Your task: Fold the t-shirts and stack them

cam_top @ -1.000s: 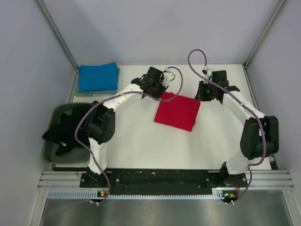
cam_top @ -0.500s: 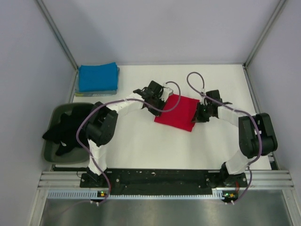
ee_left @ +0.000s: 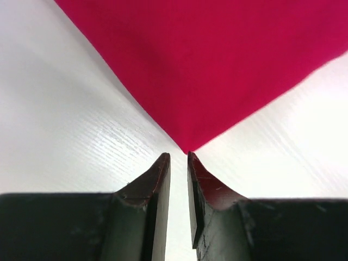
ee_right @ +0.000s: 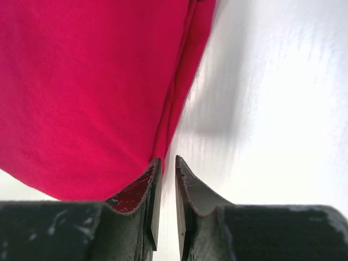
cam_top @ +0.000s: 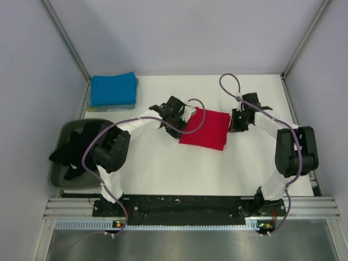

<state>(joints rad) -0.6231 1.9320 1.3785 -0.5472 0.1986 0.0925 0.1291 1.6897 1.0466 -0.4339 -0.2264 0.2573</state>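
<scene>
Red shirt [cam_top: 205, 128] lies folded on the surface [cam_top: 157, 163], one corner just ahead of the left gripper [ee_left: 178, 155], its right edge meeting the right gripper [ee_right: 168, 159] (both nearly closed, gripping nothing).

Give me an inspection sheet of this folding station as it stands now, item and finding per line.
Surface: white table, no stains seen.
Job's things: red t-shirt folded, mid-table; blue t-shirt folded, far left corner; black t-shirt crumpled in the tub.
Clutter: nothing seen.
Grippers: left gripper at the red shirt's corner, right gripper at its edge; both nearly shut, slim gap.
Cables: purple cables loop along both arms, unsnagged.
Surroundings: pale walls, metal frame.
</scene>
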